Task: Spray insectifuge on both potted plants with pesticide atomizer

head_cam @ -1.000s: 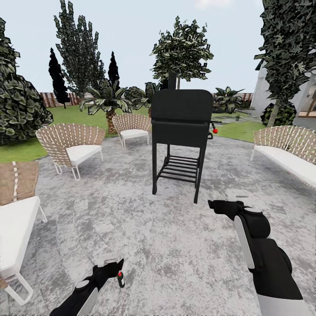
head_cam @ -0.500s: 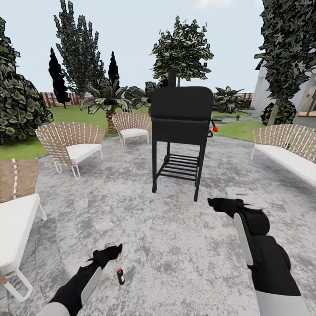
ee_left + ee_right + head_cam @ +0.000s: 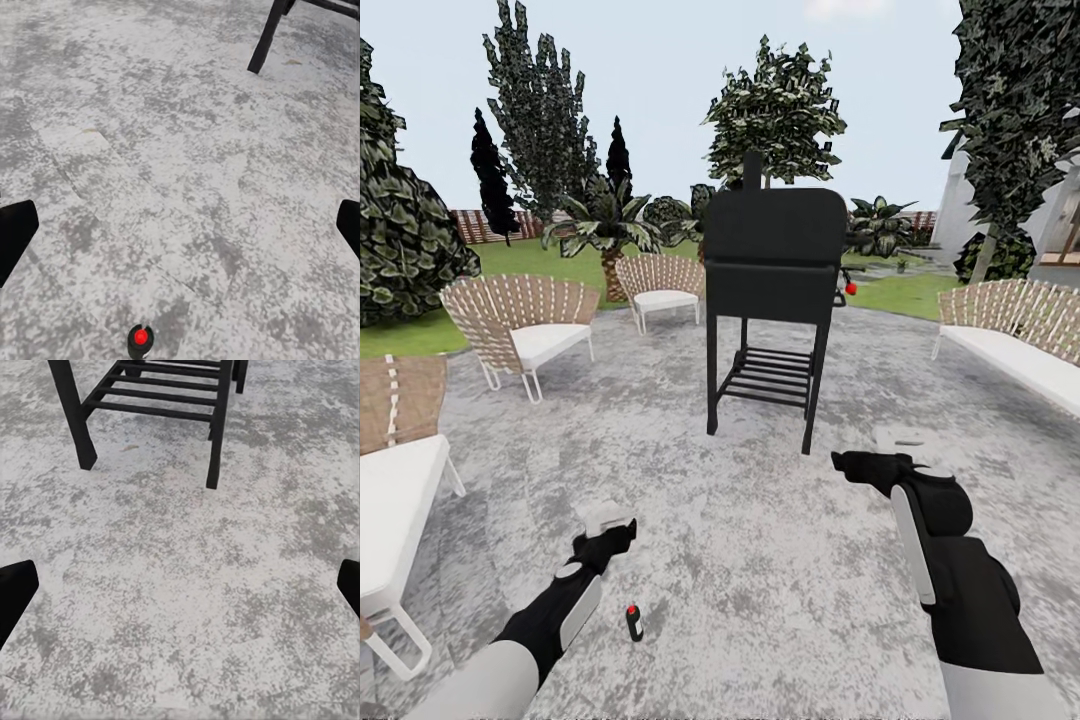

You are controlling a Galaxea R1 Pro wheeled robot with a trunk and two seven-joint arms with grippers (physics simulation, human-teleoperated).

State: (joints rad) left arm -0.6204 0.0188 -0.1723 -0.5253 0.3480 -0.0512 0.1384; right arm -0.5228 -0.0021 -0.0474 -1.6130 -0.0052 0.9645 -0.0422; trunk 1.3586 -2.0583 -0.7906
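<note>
The left gripper hangs with its jaws spread wide and empty; the fingertips sit far apart at the edges of the left wrist view. The pesticide atomizer stands upright on the grey stone patio, just beside that gripper at its 5 o'clock in the head view, untouched. The right gripper also has its jaws released, holding nothing. A black grill stands at 12 o'clock, wicker chairs toward 10.
</note>
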